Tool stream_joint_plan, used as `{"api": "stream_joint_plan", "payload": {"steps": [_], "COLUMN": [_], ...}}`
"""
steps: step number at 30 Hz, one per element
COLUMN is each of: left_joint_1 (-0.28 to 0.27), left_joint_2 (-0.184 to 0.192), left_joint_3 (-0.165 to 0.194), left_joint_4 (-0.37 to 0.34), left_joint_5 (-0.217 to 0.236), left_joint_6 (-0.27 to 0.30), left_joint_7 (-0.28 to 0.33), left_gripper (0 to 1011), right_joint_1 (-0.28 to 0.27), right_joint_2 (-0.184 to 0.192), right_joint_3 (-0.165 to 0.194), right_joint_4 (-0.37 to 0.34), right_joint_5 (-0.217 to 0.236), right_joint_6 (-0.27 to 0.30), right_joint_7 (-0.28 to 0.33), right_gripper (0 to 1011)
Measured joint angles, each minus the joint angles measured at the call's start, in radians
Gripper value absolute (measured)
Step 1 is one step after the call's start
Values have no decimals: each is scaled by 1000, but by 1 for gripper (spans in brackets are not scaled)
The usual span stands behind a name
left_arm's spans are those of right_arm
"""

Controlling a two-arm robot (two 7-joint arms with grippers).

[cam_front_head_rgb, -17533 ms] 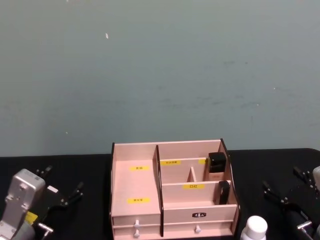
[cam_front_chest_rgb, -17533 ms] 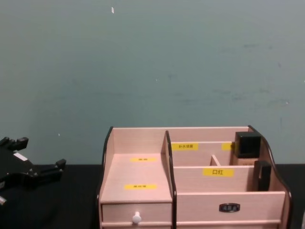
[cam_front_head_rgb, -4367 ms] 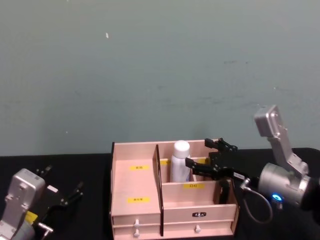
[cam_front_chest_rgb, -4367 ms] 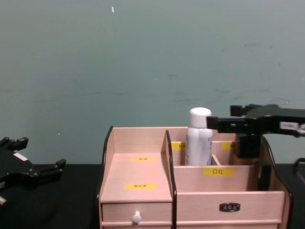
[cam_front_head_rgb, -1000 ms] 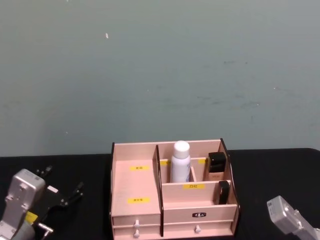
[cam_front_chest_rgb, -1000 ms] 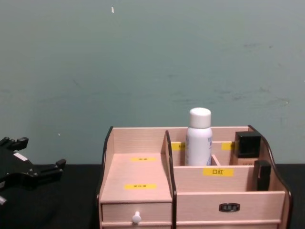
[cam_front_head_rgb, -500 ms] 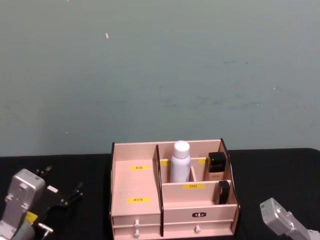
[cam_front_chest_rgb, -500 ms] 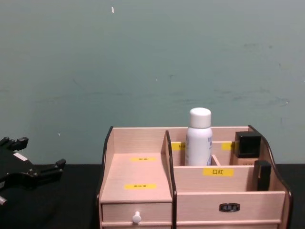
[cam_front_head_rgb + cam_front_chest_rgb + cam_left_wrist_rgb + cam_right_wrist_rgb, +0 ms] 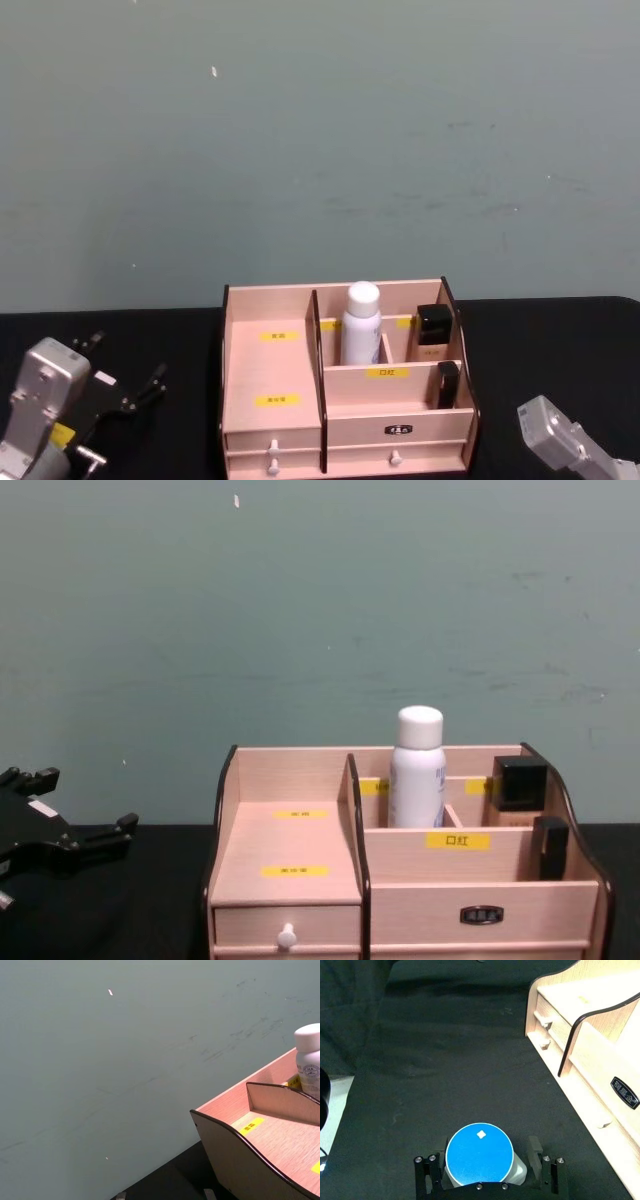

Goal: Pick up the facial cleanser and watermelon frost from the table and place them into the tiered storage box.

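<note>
Teal wall (image 9: 320, 150) backs your black-clothed table (image 9: 560, 340), where the tiered storage box (image 9: 275, 375), pale wood with dark edges, stands at centre with its drawers (image 9: 396, 445) facing you. Yellow labels (image 9: 278, 336) mark its steps.

Your right arm (image 9: 556, 440) hangs low at the box's front right, near the table. Your left gripper (image 9: 125, 362) is parked to the left of the box, well apart from it, its fingers spread.

Inside the box, the facial cleanser (image 9: 361, 322), a white bottle with a rounded white cap, stands upright in the rear tier, in the compartment just right of the tall dark-edged divider (image 9: 316, 370). In the chest view its cap rises above the box's back wall.

A black square-capped bottle (image 9: 434, 322) occupies the rear right compartment. A slim black tube (image 9: 448, 383) stands in the tier below, against the right wall.

The watermelon frost (image 9: 479, 1152), a small white jar with a round blue lid, stands on the table, apart from the box's drawer front. Your right gripper (image 9: 487, 1162) straddles it from above; you cannot tell whether it is clamped on the jar or merely around it.
</note>
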Motion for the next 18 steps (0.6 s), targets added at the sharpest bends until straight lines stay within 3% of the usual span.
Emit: {"api": "stream_joint_plan", "payload": {"steps": [9, 18], "left_joint_1": [0, 0], "left_joint_2": [0, 0], "left_joint_3": [0, 0], "left_joint_4": [0, 0], "left_joint_5": [0, 0], "left_joint_6": [0, 0], "left_joint_7": [0, 0], "left_gripper": [1001, 1001], "right_joint_1": [-1, -2], "right_joint_2": [1, 1], "right_joint_3": [1, 2], "right_joint_4": [-1, -2], "right_joint_5": [-1, -1], "right_joint_6": [-1, -1], "right_joint_7": [-1, -1], "right_gripper": [995, 848]}}
